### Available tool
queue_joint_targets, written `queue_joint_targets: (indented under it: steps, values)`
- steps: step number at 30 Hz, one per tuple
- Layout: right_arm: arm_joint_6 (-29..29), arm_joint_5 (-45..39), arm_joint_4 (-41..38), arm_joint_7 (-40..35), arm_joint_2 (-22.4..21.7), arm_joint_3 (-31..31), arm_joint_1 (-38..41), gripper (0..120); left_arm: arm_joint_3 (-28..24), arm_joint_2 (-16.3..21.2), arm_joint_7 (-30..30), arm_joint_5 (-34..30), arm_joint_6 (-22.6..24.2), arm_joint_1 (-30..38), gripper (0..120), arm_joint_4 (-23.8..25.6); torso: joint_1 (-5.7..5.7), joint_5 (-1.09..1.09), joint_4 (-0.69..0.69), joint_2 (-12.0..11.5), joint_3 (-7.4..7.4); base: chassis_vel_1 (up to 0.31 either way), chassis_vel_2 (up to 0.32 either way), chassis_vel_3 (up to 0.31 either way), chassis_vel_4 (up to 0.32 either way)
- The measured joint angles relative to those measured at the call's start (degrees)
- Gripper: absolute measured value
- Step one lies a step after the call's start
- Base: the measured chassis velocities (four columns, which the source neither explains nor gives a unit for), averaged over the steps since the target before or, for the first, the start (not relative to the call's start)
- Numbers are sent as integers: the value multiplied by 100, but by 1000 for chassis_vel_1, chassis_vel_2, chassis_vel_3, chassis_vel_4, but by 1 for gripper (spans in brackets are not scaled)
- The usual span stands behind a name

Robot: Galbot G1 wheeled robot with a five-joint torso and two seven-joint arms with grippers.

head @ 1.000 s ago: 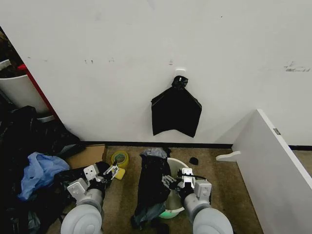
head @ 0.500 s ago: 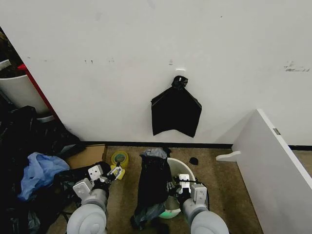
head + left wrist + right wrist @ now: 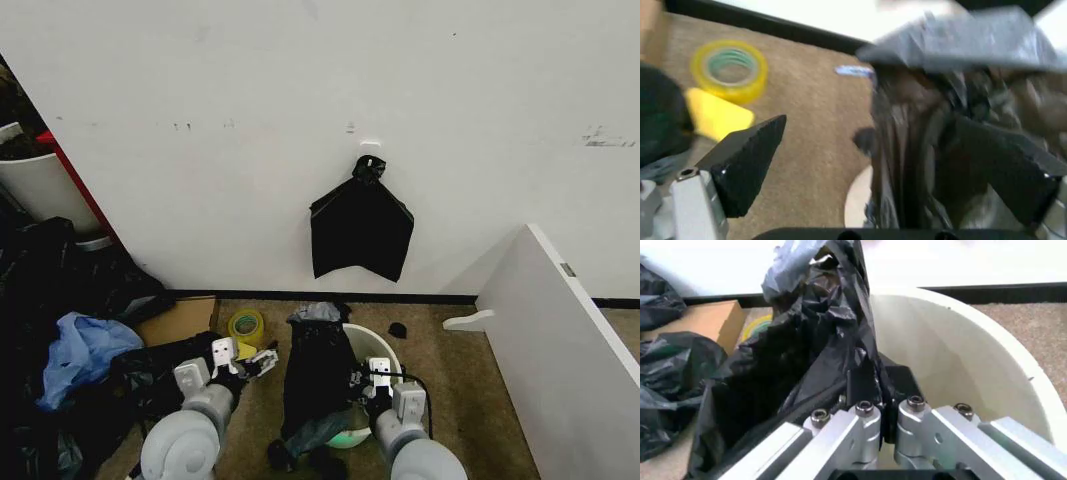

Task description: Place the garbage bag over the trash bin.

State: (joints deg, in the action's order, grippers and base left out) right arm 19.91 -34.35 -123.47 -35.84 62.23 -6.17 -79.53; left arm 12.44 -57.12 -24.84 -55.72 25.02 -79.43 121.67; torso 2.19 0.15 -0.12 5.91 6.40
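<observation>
Thin, glossy, crinkled black plastic garbage bag (image 3: 318, 378) draped upright over the 9 o'clock side of the rim of the round white plastic trash bin (image 3: 379, 345), hanging down outside to the brown carpet floor (image 3: 450, 400). Bin interior on the 3 o'clock side open and uncovered. Right gripper (image 3: 362, 382) over the bin's opening, near its middle, fingers pressed together on a fold of the bag, seen close in the right wrist view (image 3: 870, 385). Left gripper (image 3: 262, 360) at 9 o'clock of the bag, near but apart from it, black fingers (image 3: 747, 160) spread wide. Yellow tape roll (image 3: 245, 324) at 10 o'clock, beside a brown cardboard piece (image 3: 180, 320). Bare carpet between bin and white slanted board (image 3: 560, 340) at 3 o'clock. Flat black bag bunch (image 3: 360, 228) on the white wall (image 3: 300, 120) at 12 o'clock.
</observation>
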Motion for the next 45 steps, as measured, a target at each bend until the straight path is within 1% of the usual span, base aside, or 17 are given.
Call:
queue_joint_targets:
  steps: [3,9,14,17,23,27,28,29,31,32,34,35,39,40,41,42,45]
  values:
    - [-8,17,-45,-7,-30,47,-36,0,-102,25,305,161,118,154,100,-203,0,0,0,0,0,0,0,0,0]
    - [-14,6,-59,-13,-75,4,-16,0,-198,-38,309,205,359,245,100,-452,0,0,1,0,0,0,0,0,0]
    - [-46,2,-53,1,-96,-14,-23,0,-337,-176,591,325,442,331,100,-587,0,0,0,0,0,0,0,0,0]
    - [-48,-1,-52,21,-101,-47,-17,0,-404,-230,596,327,554,356,100,-591,0,1,1,0,0,0,0,0,0]
    - [-56,32,-55,42,-87,-66,-38,0,-668,-290,541,332,716,498,95,-699,0,1,0,0,0,0,0,0,0]
    - [-108,142,-50,70,-64,-64,-51,0,-878,-397,470,438,766,617,80,-898,0,1,0,0,0,0,0,0,0]
    - [-108,142,-50,70,-64,-64,-51,0,-878,-397,470,438,766,617,80,-898,0,1,0,0,0,0,0,0,0]
    - [-112,154,-50,74,-62,-63,-55,0,-898,-417,481,453,763,629,77,-933,0,1,0,0,0,0,0,0,0]
    - [-132,198,-45,89,-59,-62,-75,0,-951,-497,557,505,748,662,68,-1072,0,1,0,0,0,0,0,0,0]
    - [-144,220,-35,94,-59,-61,-82,0,-957,-540,616,552,704,671,61,-1139,0,2,1,0,-1,0,0,0,0]
    - [-201,257,-16,107,-65,-56,-91,0,-933,-575,681,614,628,658,54,-1184,0,2,1,2,-2,0,0,0,0]
    - [-201,257,-16,107,-65,-56,-91,0,-933,-575,681,614,628,658,54,-1184,0,2,1,2,-2,0,0,0,0]
    - [-565,385,65,195,-85,49,-108,0,-723,-539,712,467,597,551,36,-1107,0,-2,0,1,-1,0,0,0,0]
    - [-565,385,65,195,-85,49,-108,0,-723,-539,712,467,597,551,36,-1107,0,-2,0,1,-1,0,0,0,0]
    - [-614,385,64,198,-88,86,-113,0,-656,-517,718,421,586,531,31,-1080,0,-1,0,1,-1,0,0,0,0]
    - [-639,381,60,198,-90,112,-121,0,-609,-505,725,398,573,519,30,-1063,0,0,0,1,-1,0,0,0,0]
    - [-745,331,-74,197,-113,278,-183,0,-412,-437,766,284,485,457,14,-987,0,0,0,1,0,0,0,0,0]
